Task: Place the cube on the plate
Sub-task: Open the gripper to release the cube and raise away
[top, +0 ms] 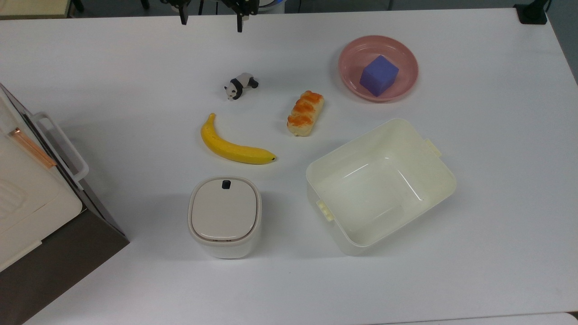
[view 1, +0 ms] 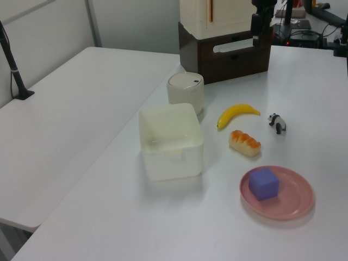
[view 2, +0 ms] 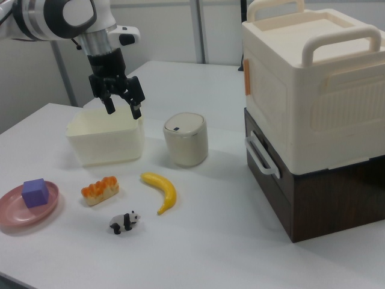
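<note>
Counted on the white table point(top: 474, 253): one cube point(top: 379, 75), one pink plate point(top: 350, 58), one toy panda point(top: 239, 85), one banana point(top: 232, 146), one bread roll point(top: 305, 113), one cream tub point(top: 435, 178), one lidded canister point(top: 224, 216), one stacked cream-and-brown appliance point(view 2: 319, 114), one gripper point(view 2: 123, 108).

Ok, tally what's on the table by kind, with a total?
Toy food: 2, banana, bread roll
Toy animals: 1, panda
Blocks: 1, cube
Dishes: 1, plate
Containers: 3, cream tub, lidded canister, stacked box
Total: 8
</note>
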`<state>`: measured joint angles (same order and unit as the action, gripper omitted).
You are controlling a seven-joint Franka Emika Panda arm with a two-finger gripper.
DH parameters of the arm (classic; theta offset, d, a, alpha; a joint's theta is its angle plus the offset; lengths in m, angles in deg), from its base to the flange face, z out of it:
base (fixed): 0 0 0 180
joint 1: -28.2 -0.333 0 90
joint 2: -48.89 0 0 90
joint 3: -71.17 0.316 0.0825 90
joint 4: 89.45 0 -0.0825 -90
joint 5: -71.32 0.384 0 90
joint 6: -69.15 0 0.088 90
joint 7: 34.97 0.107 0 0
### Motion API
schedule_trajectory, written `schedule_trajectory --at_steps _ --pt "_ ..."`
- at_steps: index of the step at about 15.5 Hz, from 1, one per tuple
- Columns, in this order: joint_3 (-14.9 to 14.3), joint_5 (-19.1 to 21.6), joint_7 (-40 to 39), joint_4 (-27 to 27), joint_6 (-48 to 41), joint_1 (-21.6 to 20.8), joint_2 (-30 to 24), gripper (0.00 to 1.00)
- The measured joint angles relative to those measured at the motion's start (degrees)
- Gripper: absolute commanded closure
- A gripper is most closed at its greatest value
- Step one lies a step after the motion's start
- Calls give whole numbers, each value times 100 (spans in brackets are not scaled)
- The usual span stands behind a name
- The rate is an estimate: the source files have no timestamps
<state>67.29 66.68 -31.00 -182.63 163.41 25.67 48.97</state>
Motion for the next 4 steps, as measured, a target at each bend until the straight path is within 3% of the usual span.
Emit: schedule_trajectory --at_steps 4 --pt "25 0 -16 0 -139 99 -12 0"
